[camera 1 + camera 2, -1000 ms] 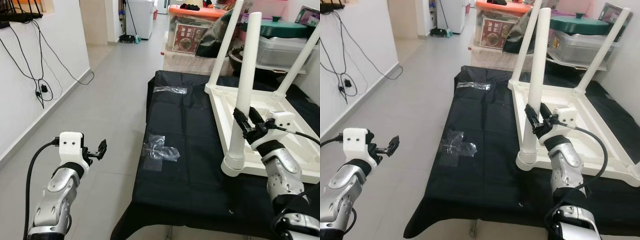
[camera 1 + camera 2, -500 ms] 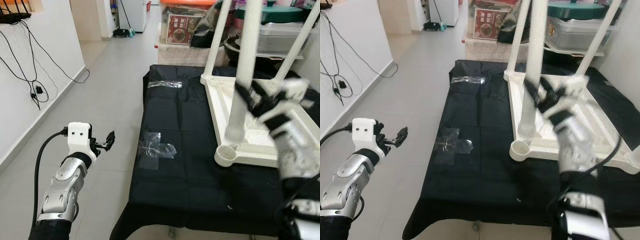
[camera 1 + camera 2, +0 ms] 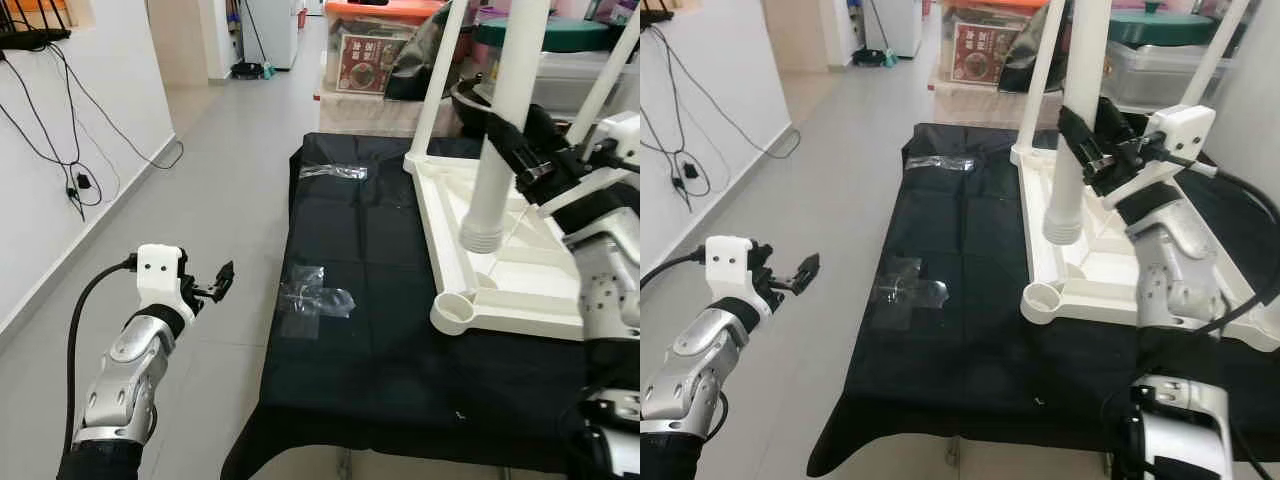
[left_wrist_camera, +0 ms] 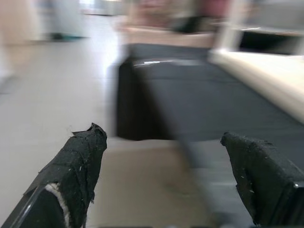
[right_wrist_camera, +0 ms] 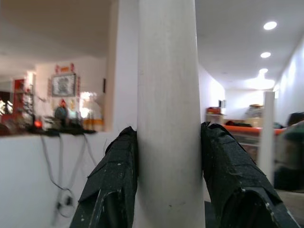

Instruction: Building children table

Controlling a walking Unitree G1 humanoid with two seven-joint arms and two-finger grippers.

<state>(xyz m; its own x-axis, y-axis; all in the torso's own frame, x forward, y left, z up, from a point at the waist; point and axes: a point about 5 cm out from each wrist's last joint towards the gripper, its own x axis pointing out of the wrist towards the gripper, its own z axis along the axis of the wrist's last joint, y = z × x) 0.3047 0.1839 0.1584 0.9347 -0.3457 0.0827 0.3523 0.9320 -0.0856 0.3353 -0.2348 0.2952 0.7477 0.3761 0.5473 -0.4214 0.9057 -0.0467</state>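
Taking a leg off the upturned white children's table (image 3: pixel 520 270) lying on the black cloth (image 3: pixel 370 300): right gripper (image 3: pixel 530 155) clamped around the loose white table leg (image 3: pixel 495 140), held upright in the air with its ribbed end hanging just above the frame, at about 1 o'clock from the empty corner socket (image 3: pixel 455 312). Next, probably, carrying the leg left, away from the table, to the left gripper. Left gripper (image 3: pixel 220 283) idle out over the floor at 9 o'clock from the cloth, fingers (image 4: pixel 76 166) spread on nothing. Two fitted legs (image 3: pixel 440 75) at 12 o'clock; crumpled clear tape (image 3: pixel 315 300) on the cloth; storage boxes (image 3: pixel 375 60) beyond; no obstacle over the socket
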